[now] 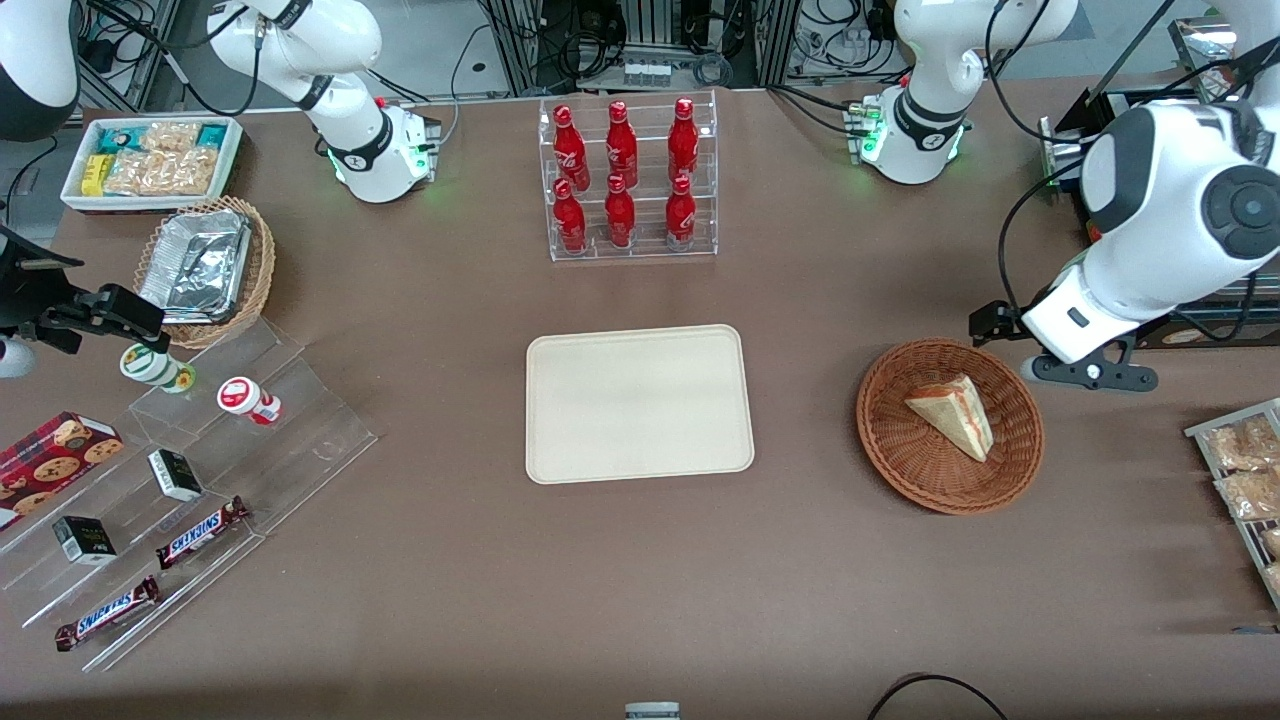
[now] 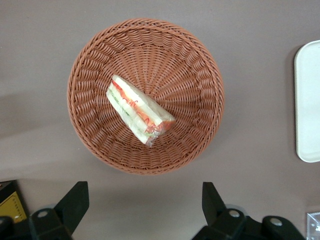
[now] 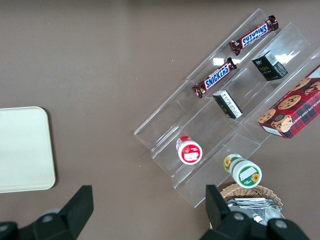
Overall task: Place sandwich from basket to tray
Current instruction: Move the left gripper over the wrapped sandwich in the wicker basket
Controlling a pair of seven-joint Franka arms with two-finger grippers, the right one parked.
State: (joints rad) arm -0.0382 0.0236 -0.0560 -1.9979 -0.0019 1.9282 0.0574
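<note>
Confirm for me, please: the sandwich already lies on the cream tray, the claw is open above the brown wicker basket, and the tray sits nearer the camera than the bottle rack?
Not quite. The sandwich lies in the basket, not on the tray, as the front view shows. The rest holds: the claw is open above the basket, and the tray sits nearer the camera than the bottle rack.

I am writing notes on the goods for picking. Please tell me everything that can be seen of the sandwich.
The sandwich is a small triangular wedge of pale bread, with red-orange and green filling along its cut edge, seemingly in clear wrap. It lies on its side in the reddish-brown wicker basket, touching only the weave. The gripper hangs open above the basket, not touching it. The cream tray lies apart, bare.
</note>
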